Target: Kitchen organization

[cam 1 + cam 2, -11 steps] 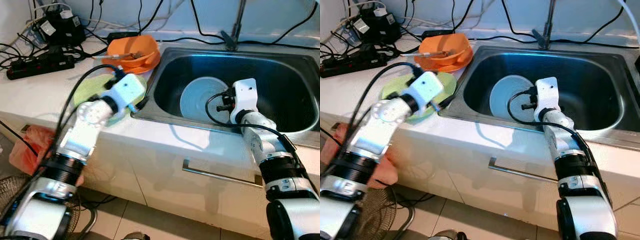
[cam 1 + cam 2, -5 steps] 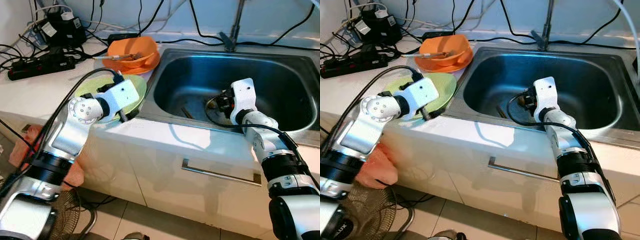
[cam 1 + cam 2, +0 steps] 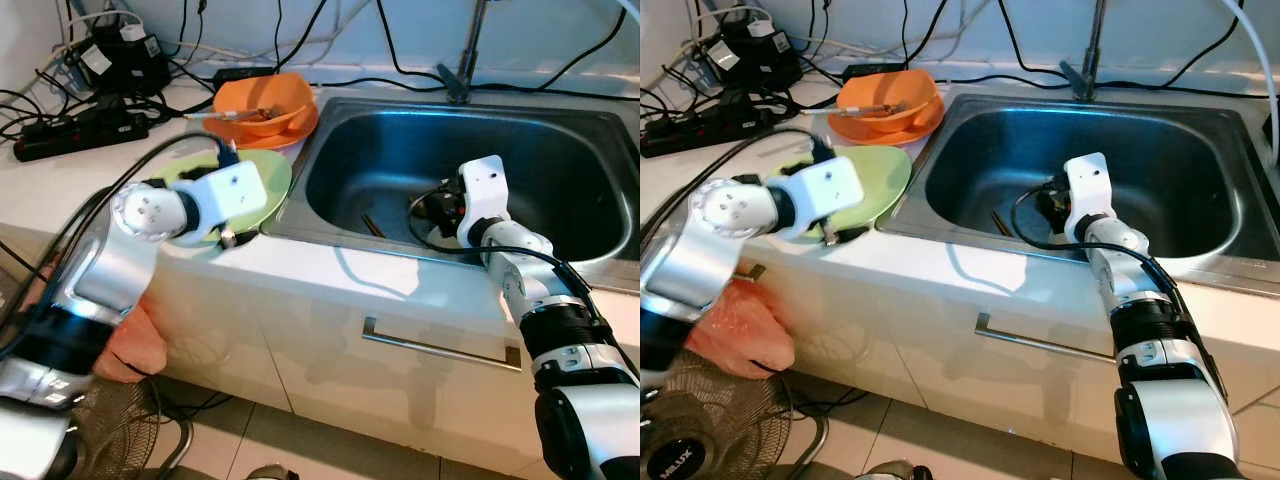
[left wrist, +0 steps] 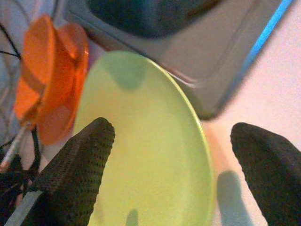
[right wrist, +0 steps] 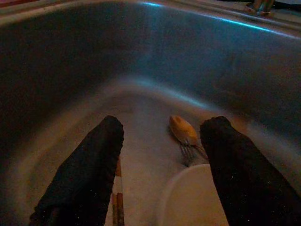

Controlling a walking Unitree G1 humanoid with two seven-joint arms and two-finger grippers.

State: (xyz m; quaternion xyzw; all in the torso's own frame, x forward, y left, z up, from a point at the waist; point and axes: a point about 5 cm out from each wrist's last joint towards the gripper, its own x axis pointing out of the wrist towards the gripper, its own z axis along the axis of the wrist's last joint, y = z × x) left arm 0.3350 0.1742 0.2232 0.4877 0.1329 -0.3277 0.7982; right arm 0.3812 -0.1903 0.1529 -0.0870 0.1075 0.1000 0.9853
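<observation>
A lime-green plate lies on the white counter beside the sink. My left gripper hovers open just above the plate's near edge, with nothing between its fingers. Behind the plate sits an orange bowl with utensils in it. My right gripper reaches down into the sink, open and holding nothing. On the sink floor ahead of it lie a fork, a yellowish spoon-like piece, chopsticks and the rim of a pale dish.
Power strips and tangled cables crowd the counter's back left. The tap rises behind the sink. A drawer handle runs below the counter front. An orange bag and a fan sit on the floor at left.
The pale round plate standing in the sink a second ago has dropped out of the eye views. My left arm has drawn back toward the counter's front edge.
</observation>
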